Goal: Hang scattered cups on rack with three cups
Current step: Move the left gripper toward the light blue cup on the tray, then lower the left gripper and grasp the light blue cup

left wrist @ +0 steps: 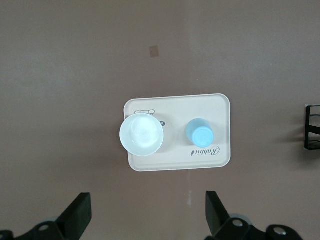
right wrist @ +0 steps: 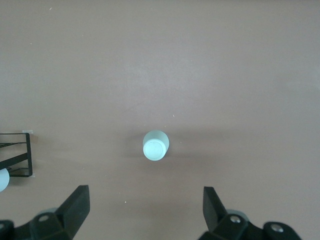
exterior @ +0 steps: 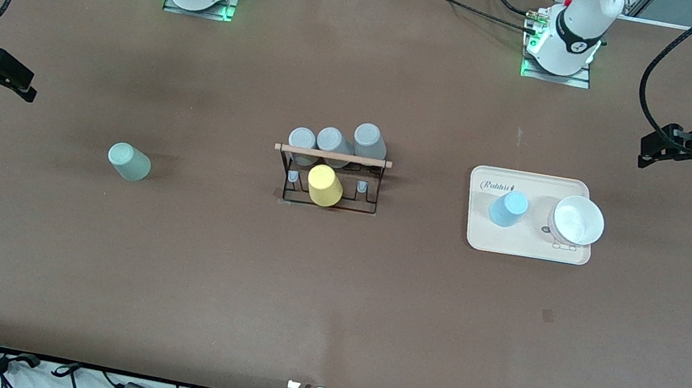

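You see only part of each arm in the front view: the right gripper [exterior: 16, 83] is cut off at the table's edge at the right arm's end, and the left gripper [exterior: 655, 149] shows as a white housing with black fingers at the left arm's end, both up in the air. In the wrist views only the finger tips show, and on both grippers they stand wide apart and hold nothing. The rack [exterior: 329, 177] stands mid-table, carrying three grey tumblers [exterior: 334, 140] on its pegs farther from the front camera and a yellow tumbler [exterior: 324, 186] on the nearer row. The mint green cup [exterior: 129, 161] stands upside down on the bare table toward the right arm's end, well clear of the right gripper's fingers [right wrist: 75, 205]. The light blue cup [left wrist: 200, 134] sits upside down on the cream tray [left wrist: 220, 105] beside a white bowl [left wrist: 141, 134], apart from the left gripper's fingers [left wrist: 214, 210]. You can read "Rabbit" printed on the tray; smaller marks near the bowl are too small to read.
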Controlling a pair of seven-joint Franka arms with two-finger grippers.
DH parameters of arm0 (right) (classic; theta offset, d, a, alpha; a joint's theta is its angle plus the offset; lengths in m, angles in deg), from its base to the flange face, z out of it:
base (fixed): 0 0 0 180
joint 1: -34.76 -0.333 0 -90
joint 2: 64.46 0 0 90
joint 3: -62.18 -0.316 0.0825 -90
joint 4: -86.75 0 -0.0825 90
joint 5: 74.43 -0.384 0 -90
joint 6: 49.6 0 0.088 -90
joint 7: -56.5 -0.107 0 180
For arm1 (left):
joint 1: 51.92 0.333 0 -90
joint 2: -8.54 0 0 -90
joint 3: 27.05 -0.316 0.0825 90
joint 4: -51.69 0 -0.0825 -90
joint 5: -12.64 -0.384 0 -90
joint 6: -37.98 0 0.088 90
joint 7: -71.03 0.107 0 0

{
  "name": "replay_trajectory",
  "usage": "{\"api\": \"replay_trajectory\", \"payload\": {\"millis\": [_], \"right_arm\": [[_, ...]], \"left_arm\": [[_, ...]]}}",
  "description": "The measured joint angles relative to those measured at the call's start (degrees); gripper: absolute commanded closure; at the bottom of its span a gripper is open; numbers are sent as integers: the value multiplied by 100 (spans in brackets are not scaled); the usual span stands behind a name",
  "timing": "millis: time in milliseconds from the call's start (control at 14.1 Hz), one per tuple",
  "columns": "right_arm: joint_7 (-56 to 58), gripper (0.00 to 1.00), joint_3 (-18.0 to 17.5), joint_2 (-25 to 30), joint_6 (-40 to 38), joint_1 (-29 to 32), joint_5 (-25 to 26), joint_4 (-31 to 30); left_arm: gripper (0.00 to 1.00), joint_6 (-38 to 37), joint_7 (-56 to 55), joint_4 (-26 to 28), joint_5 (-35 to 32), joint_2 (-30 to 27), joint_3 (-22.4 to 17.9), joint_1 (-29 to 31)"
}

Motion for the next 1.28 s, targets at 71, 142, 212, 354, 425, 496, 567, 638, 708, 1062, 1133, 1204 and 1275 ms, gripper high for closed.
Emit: {"api": "replay_trajectory", "payload": {"millis": [71,142,212,354,425,496,567,638,708,1062,1133,1204,1275], "right_arm": [[0,0,0,1,-4,0,0,-2],[0,0,0,1,-7,0,0,-6],[0,0,0,2,-7,0,0,-7],[0,0,1,1,-7,0,0,-12],[0,0,1,1,-7,0,0,-18],[0,0,1,1,-7,0,0,-27],[0,0,1,1,-6,0,0,-42],[0,0,1,0,-5,0,0,-58],[0,0,1,0,-5,0,0,-66],[0,0,5,0,-5,3,0,-72],[0,0,5,-1,-5,3,0,-74],[0,0,5,-4,-5,3,0,-78],[0,0,5,-10,-5,4,0,-82]], "left_arm": [[0,0,0,0,0,0,0,0],[0,0,0,0,0,0,-1,0],[0,-1,-2,0,0,0,-1,0],[0,-1,-3,-1,0,0,7,-5],[0,-3,-3,-3,0,0,11,-8],[0,-25,-3,-4,0,0,13,-10],[0,-97,-3,-7,0,0,14,-14],[0,-248,-3,-12,0,0,15,-23],[0,-399,-3,-15,0,0,18,-34],[0,-1167,288,15,42,438,52,-56],[0,-1180,334,38,54,565,97,-71],[0,-1073,337,98,59,667,171,-91],[0,-745,332,253,62,723,267,-112]]}}
